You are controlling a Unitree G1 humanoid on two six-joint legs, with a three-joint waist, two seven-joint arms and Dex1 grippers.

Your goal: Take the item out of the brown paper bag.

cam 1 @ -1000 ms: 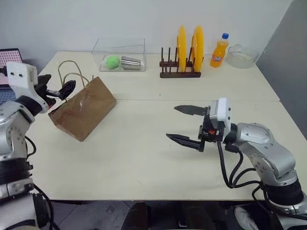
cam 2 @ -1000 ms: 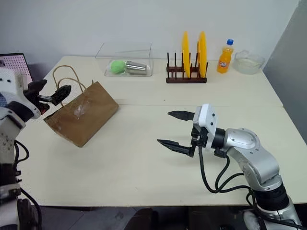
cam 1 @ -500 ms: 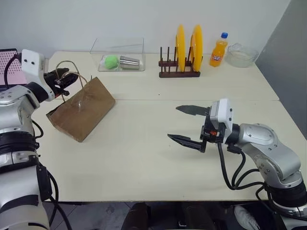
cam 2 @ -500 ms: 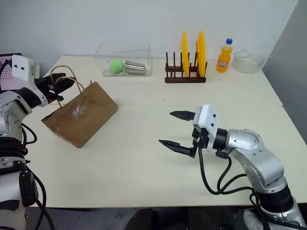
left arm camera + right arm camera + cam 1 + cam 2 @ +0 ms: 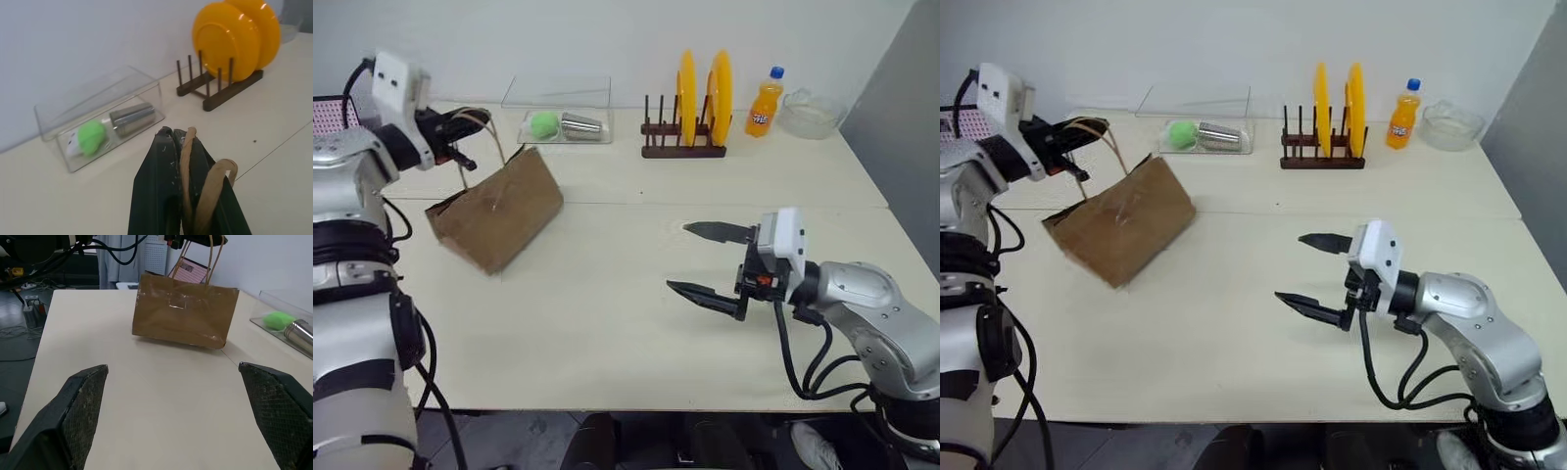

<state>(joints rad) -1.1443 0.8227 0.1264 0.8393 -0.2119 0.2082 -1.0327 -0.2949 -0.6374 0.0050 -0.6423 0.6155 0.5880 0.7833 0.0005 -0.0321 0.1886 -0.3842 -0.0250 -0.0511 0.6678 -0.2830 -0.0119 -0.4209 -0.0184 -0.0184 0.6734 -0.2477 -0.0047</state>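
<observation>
Since a second earlier, left gripper point(image 5: 468, 118) fingers had clamped the brown paper bag point(image 5: 497, 208) handles point(image 5: 188, 166), tilting it at ten o'clock; right gripper point(image 5: 705, 262) fingers stood wide, item unseen.

The brown paper bag point(image 5: 497, 208) hides whatever is inside it. Its mouth faces away, toward the left gripper point(image 5: 470, 119).

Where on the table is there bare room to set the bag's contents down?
Bare: the front table between the brown paper bag and the open right gripper. Crowded: the back edge, with clear box, plate rack, orange soda bottle, glass bowl.
</observation>
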